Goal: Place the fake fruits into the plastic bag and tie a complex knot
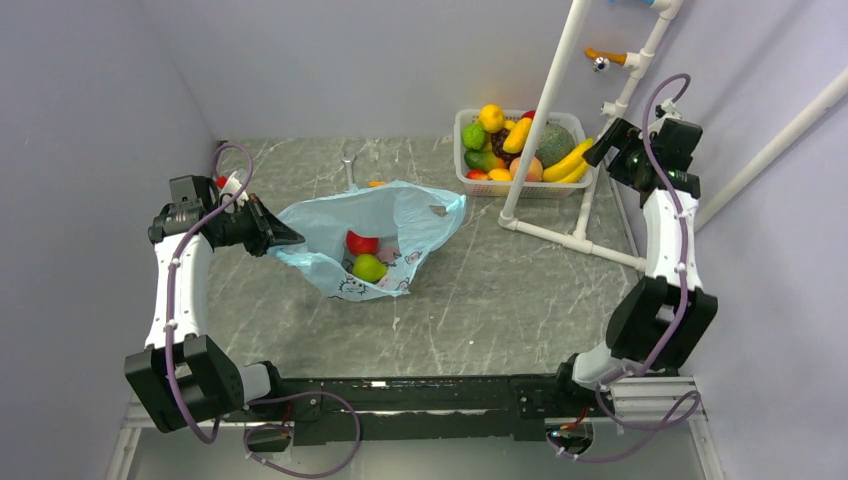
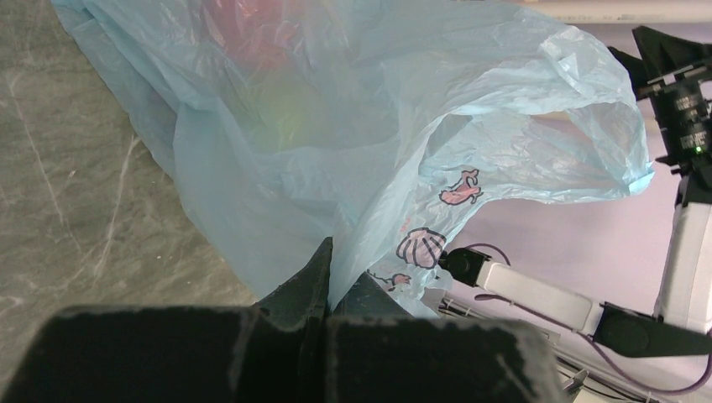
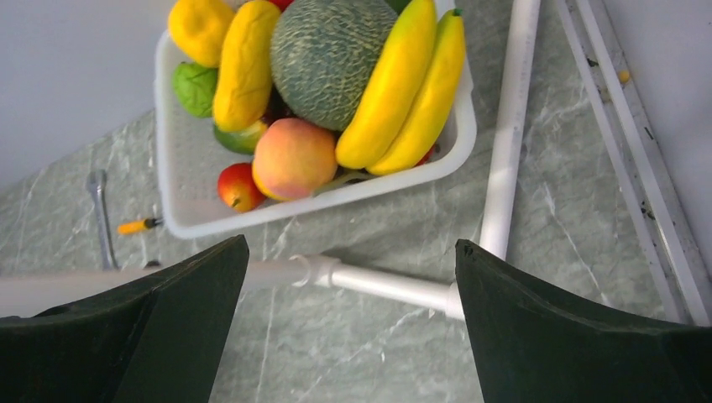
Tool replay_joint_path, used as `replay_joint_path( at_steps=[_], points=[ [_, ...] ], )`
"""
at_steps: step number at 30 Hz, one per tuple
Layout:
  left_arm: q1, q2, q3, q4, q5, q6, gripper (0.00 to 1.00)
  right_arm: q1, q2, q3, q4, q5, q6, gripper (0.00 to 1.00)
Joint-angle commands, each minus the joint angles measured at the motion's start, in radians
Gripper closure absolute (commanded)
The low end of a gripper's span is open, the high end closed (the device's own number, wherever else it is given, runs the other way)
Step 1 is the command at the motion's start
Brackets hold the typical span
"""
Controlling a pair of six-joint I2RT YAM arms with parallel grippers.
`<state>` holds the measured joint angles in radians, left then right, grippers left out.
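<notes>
Clenching the bag (image 1: pixel 400 222) edge with the left hand (image 2: pixel 329 252), right hand (image 3: pixel 349 245) spread empty: two fruits (image 1: pixel 364 255) inside, basket (image 1: pixel 461 152) full, no knot yet.

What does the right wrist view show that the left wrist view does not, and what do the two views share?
Only the right wrist view: the open right gripper facing a white basket that holds the melon, bananas and peach, with a screwdriver lying beside it.
Only the left wrist view: the left gripper shut on the plastic bag, with a red fruit and a green fruit blurred through the plastic.
Both: the grey marbled table.
</notes>
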<state>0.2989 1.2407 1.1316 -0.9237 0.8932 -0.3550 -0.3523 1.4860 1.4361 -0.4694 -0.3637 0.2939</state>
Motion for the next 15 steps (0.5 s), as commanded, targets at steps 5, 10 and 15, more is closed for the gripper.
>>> replay_joint_path(
  at_steps=[5,10,15],
  points=[
    [0.002,-0.009,0.014,0.015,0.016,-0.002,1.00,0.007,0.211,0.121,0.144,0.017,0.068,0.04],
    [0.002,-0.001,0.023,0.011,0.013,0.001,1.00,0.007,0.314,0.145,0.212,-0.062,0.096,0.07],
    [0.002,0.000,0.021,0.010,0.009,0.007,1.00,0.006,0.372,0.164,0.226,-0.106,0.108,0.07]
  ],
)
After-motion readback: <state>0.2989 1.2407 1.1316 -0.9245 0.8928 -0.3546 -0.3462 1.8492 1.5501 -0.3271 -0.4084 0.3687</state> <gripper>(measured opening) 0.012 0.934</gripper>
